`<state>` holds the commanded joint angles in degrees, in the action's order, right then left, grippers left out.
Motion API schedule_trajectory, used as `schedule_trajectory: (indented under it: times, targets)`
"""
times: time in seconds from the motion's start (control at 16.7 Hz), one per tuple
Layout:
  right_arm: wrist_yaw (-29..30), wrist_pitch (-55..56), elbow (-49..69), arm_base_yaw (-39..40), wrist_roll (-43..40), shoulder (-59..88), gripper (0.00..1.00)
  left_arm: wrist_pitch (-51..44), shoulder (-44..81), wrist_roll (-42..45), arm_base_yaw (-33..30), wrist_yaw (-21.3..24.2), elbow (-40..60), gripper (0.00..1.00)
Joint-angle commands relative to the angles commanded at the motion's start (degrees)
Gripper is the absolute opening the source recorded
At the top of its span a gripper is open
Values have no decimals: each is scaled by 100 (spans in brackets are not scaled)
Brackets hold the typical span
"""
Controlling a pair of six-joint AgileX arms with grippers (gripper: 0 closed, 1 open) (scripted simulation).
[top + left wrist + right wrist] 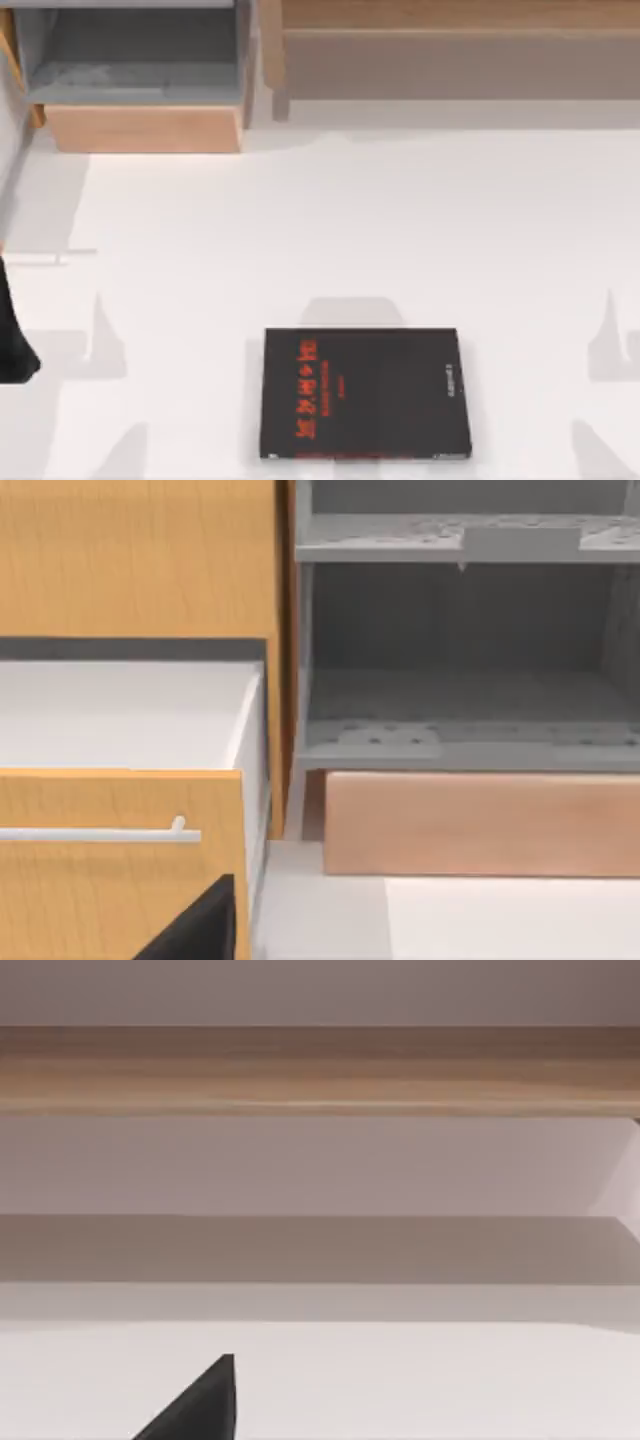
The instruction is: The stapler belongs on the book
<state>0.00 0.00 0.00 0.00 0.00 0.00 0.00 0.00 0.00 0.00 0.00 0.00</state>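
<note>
The book lies flat on the white table near the front edge, slightly right of centre. Its cover is black with red-orange characters and faces up, with nothing on it. The stapler is out of view. My left arm is a dark shape at the table's far left edge, well left of the book. A black part of my left gripper sits low in the left wrist view, in front of an open wooden drawer. A black part of my right gripper hangs over bare white table.
The drawer has a white inside, a wooden front and a thin metal handle. Beside it stands a grey shelf unit on a wooden base at the back left. A long wooden ledge runs along the back right.
</note>
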Motion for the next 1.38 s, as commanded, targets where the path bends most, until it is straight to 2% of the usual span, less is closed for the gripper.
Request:
schedule_trajectory:
  times: [0.24,0.54,0.9,1.38]
  targets:
    - [0,0,0,0,0,0,100,-86,83,4,27,-18,128,100]
    - [0,0,0,0,0,0,100,-959,954,55,291,-190,1406,100]
    - [0,0,0,0,0,0,100,-2774,3047,227,799,-470,4254,100]
    - [0,0,0,0,0,0,100,-5473,6817,576,1512,-713,8699,100]
